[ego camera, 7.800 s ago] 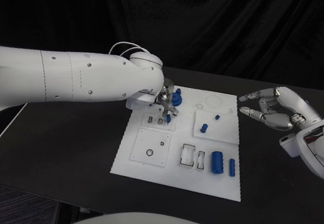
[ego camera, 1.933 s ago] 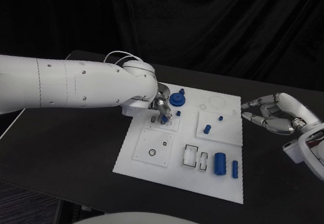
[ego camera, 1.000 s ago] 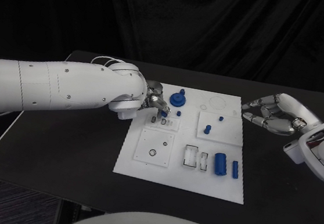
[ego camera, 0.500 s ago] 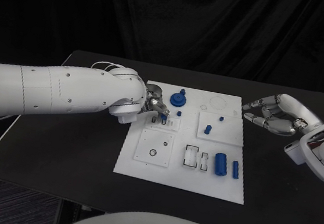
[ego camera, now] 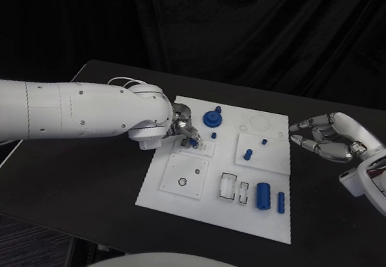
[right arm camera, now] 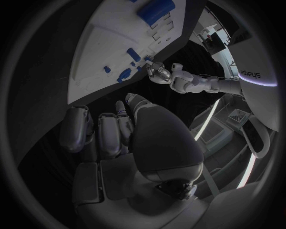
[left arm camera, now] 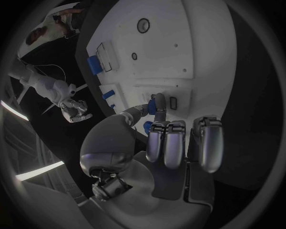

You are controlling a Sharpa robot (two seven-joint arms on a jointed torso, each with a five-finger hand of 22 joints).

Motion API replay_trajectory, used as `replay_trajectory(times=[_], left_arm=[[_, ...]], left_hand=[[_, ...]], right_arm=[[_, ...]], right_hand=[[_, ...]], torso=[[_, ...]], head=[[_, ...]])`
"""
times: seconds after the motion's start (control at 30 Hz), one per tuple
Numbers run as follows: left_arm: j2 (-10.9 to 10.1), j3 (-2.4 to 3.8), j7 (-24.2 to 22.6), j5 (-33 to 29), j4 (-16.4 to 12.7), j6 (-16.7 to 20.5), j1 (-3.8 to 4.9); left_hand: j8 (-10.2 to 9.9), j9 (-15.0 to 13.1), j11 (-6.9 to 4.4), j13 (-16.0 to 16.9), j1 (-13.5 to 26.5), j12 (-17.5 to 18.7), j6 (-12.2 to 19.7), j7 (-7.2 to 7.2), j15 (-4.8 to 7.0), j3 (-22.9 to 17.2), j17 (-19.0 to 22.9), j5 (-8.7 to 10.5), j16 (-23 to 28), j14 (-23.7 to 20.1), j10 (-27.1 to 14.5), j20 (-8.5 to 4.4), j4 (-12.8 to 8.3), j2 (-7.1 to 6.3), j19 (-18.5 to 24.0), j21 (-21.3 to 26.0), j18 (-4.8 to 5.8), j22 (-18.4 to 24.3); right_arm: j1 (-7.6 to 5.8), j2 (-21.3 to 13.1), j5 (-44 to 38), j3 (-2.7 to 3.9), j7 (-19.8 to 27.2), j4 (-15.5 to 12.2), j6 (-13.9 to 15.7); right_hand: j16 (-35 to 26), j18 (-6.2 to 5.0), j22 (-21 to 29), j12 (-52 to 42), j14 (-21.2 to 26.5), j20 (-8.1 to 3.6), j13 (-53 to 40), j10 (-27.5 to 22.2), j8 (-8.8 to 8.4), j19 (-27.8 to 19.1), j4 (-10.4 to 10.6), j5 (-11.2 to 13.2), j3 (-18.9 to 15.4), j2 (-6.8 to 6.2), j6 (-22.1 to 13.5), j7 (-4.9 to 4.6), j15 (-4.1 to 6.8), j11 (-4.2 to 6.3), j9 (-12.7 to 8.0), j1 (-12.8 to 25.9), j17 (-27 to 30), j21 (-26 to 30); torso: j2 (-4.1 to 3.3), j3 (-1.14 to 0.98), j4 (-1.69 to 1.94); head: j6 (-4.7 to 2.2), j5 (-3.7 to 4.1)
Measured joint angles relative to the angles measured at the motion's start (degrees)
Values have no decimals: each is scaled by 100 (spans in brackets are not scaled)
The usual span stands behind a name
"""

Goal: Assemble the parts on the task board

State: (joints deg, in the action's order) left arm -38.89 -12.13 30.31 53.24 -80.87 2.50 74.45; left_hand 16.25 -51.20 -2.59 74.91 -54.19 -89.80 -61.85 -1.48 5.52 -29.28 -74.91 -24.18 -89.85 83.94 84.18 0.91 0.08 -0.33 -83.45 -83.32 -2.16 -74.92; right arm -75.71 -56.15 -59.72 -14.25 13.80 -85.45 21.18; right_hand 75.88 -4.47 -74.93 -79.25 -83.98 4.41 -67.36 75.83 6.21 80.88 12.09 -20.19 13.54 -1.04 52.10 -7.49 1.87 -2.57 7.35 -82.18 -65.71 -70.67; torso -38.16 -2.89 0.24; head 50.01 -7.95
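A black table (ego camera: 74,176) stands before a dark curtain (ego camera: 232,28), with grey floor beneath.

Right hand (right arm camera: 113,138): fingers curled inward, nothing in them, above the dark desk (right arm camera: 45,86) beside the task board (right arm camera: 113,43). Board carries small blue parts (right arm camera: 156,9). Left hand (right arm camera: 162,72) at the board's left edge.

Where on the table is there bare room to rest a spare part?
Bare black table lies beside the task board, below the left arm, and along the near edge. It is crowded at the board's left side, by the left hand and the blue parts.
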Motion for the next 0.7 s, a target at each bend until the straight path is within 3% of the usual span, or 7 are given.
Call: replay_trajectory(times=[0.7], left_arm=[[11, 43, -160, -2, 32, 129, -131]], left_hand=[[-8, -19, -11, 0, 1, 0, -14, -15, 0, -16, 0, 9, 0, 0, -11, -20, 16, -1, 20, 23, 0, 1]], right_arm=[[0, 4, 0, 0, -33, -1, -37]], right_hand=[[-23, 0, 1, 0, 0, 0, -2, 0, 0, 0, -16, -40, 16, -1, 0, 0, 0, 0, -4, 1, 5, 23]], torso=[[0, 0, 2]], head=[[0, -3]])
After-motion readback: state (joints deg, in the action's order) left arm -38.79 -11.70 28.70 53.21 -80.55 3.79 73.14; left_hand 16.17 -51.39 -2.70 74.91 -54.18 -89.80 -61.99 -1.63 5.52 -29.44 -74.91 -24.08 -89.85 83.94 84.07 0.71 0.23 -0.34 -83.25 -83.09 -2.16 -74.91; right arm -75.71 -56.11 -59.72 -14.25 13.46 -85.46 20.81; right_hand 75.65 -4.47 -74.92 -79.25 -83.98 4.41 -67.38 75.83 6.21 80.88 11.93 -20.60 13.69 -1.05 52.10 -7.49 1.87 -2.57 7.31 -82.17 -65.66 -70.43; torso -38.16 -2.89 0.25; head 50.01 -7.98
